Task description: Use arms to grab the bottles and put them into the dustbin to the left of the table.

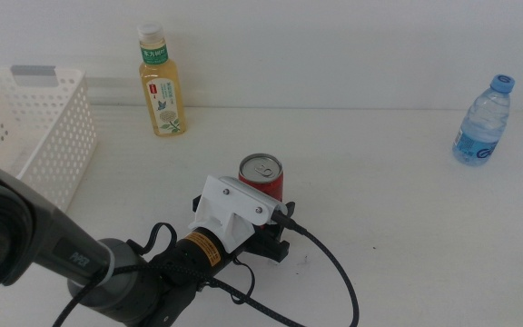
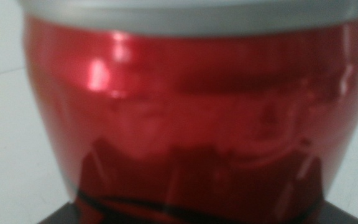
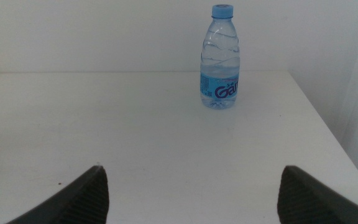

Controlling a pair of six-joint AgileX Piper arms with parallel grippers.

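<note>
Can: red drink can stands upright near the middle of the table, silver top with its pull tab facing up.
Left arm: black arm comes in from the lower left of the middle view, its white wrist housing tilted toward the can.
Left gripper: left gripper sits about halfway up the can, on the side nearest the camera; the housing hides the jaws in the middle view.
Left grip state: cannot tell whether it is spread or clamped; no jaws show in the left wrist view.
Left wrist view: the can fills almost the whole picture, blurred, red wall under a grey rim, with a dark reflection low on the wall.
Tea bottle: yellowish bottle with a green label and white cap stands upright at the far edge of the table, just right of the basket.
Basket: white perforated basket sits at the left side, with a grey strip on its far rim.
Water bottle: clear bottle with a blue cap stands upright at the far right, well apart from the can.
Right gripper: right gripper waits well above bare table, jaws spread wide with nothing between them, facing the water bottle.
</note>
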